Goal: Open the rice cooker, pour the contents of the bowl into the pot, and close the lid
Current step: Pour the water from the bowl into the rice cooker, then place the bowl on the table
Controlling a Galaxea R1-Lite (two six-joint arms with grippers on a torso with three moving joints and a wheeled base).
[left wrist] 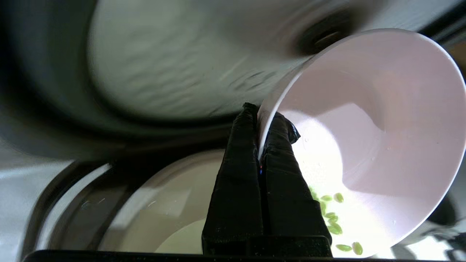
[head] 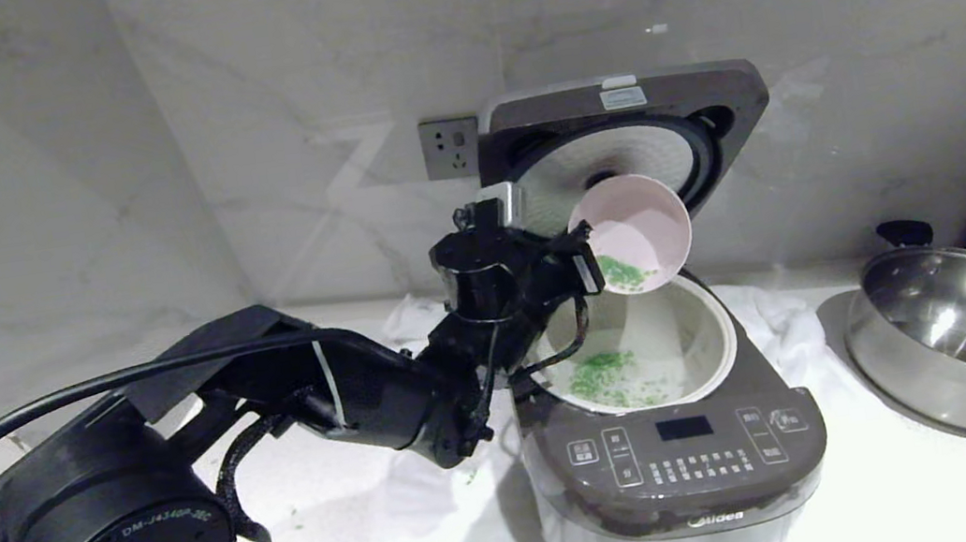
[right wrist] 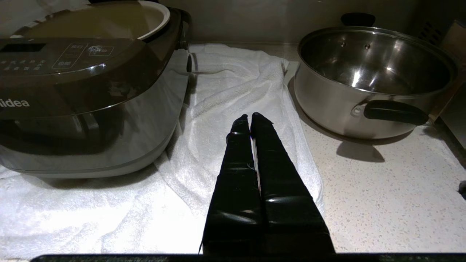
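Rice cooker (head: 675, 461) sits on white towel (right wrist: 233, 91), lid (head: 626, 142) standing open against marble wall. Left gripper (head: 581, 262) clamped on rim of pink bowl (head: 638, 230), tipped steeply above the inner pot (head: 699, 326). Green contents (head: 625, 273) cling near bowl's low edge; more lie in the pot. Right gripper (right wrist: 250, 120) pressed together, empty, above towel between cooker and steel pan (head: 965, 336).
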